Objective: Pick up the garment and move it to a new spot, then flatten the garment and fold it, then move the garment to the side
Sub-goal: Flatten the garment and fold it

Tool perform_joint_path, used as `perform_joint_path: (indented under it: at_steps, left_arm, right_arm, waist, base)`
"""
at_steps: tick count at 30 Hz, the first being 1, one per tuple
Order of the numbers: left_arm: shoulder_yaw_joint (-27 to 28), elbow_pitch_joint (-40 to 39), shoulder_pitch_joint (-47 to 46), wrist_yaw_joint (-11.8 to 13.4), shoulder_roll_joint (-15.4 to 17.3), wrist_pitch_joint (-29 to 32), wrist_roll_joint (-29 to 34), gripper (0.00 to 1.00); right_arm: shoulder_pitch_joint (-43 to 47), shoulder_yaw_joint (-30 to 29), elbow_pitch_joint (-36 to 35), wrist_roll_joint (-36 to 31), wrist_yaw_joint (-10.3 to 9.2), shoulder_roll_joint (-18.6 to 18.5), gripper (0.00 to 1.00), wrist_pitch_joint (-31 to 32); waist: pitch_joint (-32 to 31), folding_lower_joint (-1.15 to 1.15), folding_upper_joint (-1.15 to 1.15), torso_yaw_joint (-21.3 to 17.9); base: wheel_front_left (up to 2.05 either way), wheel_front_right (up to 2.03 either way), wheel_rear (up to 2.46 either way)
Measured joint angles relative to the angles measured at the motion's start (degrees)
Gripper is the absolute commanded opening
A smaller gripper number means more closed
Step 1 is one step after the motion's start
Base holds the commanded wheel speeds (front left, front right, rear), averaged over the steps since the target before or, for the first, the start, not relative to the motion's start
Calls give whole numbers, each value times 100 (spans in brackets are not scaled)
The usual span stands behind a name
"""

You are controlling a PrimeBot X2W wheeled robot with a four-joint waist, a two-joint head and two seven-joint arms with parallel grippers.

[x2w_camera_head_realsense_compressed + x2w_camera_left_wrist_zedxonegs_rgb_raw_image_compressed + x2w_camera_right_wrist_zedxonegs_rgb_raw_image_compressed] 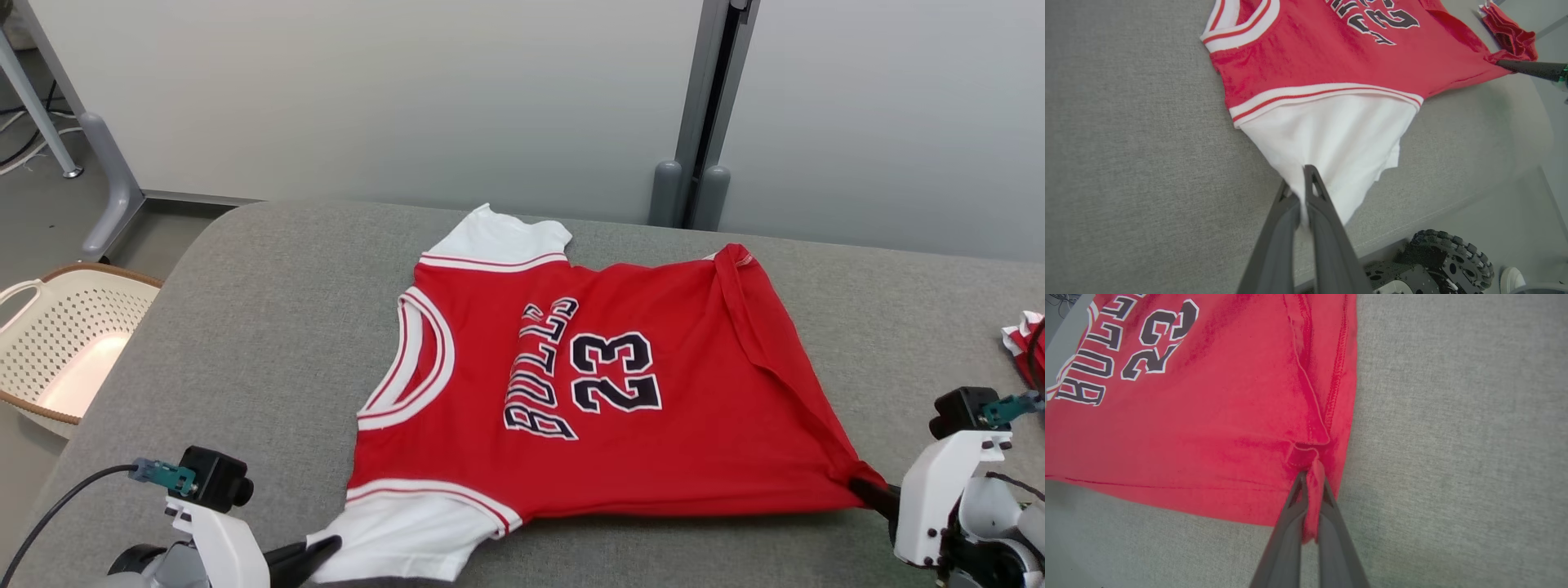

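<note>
The garment is a red jersey with white sleeves and dark "BULLS 23" lettering, spread over the grey table. My left gripper is shut on the near white sleeve, the cloth pinched between its fingertips. My right gripper is shut on the near red hem corner, which bunches between its fingers. The right gripper's dark fingers also show at the top right of the left wrist view. The jersey's right hem edge is folded over in a long crease.
A cream perforated basket stands on the floor to the left of the table. Another red and white cloth lies at the table's right edge. A grey partition wall and post rise behind the table. The robot's wheeled base sits below the near edge.
</note>
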Motion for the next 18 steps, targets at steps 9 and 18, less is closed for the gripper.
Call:
perform_joint_path:
  at_steps: [9,18]
  left_arm:
    - [-230,-964,143,1,622,813,-682,0]
    - [-92,-1000,-286,0,732,767,-331,0]
  right_arm:
    - [274,168,-648,627,0,-669,0,1277]
    - [-48,-44,-1026,534,0,-868,0,1607]
  waist:
    - [-50,0,0,-41]
    - [45,0,0,-72]
  base:
    - [0,0,0]
    - [0,0,0]
